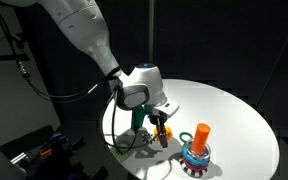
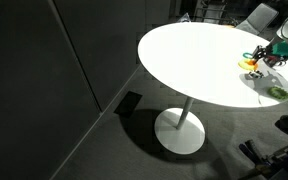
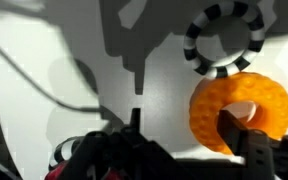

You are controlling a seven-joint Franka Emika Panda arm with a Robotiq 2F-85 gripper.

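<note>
My gripper (image 3: 184, 120) hangs low over the white round table (image 3: 44, 60). In the wrist view its fingers stand apart. One finger sits inside the hole of an orange foam ring (image 3: 209, 110), the other over bare table outside it, so the jaws straddle the ring's wall without squeezing it. A black-and-white striped ring (image 3: 224, 38) lies just beyond. In an exterior view the gripper (image 1: 162, 128) is at the orange ring (image 1: 166, 132), beside a stacking toy (image 1: 196, 152) with an orange cylinder on top.
The table (image 1: 234, 110) is round on a single pedestal (image 2: 180, 130), with dark curtains around it. A cable (image 3: 34, 85) trails across the tabletop near the gripper. A green item (image 2: 276, 92) lies near the table edge.
</note>
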